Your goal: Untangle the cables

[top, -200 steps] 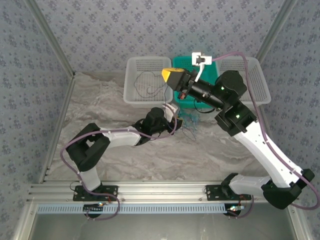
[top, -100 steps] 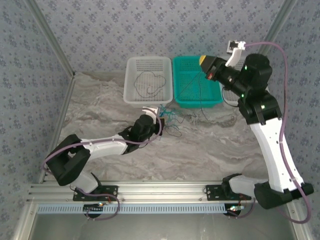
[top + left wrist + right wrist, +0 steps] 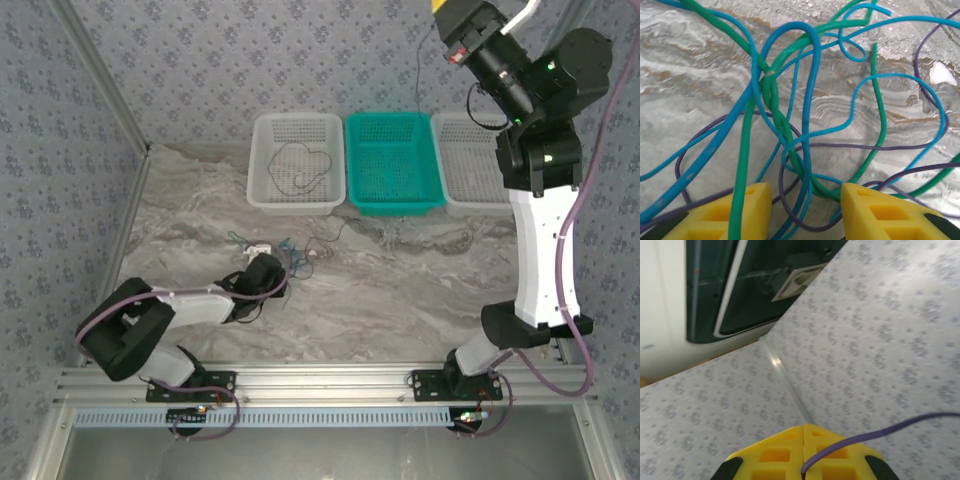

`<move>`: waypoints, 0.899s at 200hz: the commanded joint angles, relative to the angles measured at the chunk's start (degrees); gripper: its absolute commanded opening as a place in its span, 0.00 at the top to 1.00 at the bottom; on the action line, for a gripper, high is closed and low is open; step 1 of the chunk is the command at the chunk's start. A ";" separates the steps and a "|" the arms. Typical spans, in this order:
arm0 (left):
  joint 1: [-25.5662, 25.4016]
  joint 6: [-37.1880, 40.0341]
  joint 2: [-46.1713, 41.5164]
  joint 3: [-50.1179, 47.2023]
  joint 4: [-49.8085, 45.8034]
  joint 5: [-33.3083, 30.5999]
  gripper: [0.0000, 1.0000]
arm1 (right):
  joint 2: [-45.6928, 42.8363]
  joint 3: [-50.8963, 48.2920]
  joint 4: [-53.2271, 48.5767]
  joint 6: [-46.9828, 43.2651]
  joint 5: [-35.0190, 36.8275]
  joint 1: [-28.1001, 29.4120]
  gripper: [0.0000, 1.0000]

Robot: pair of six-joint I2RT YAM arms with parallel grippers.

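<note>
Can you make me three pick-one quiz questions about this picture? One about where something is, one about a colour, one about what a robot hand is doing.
1. Where does the loose dark cable lie? A in the left white basket; B on a chair; C on a shelf.
2. What colour is the middle basket? A red; B teal; C black.
3. How are the right gripper's jaws? A wide open; B shut on a basket; C shut on a purple cable.
Answers: A, its loop rests inside; B, it looks teal; C, the cable leaves closed jaws.
</note>
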 commanded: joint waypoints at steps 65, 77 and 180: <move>0.51 7.45 -39.99 -0.04 -19.83 5.04 0.06 | 18.31 15.81 1.62 2.11 -6.21 1.98 1.00; 0.47 8.13 -45.57 1.80 -24.19 5.18 0.04 | 20.22 16.52 4.20 4.83 -6.04 2.09 1.00; 0.49 6.50 -56.49 9.42 -35.50 1.96 0.00 | 43.18 14.73 8.68 10.87 -6.29 14.15 1.00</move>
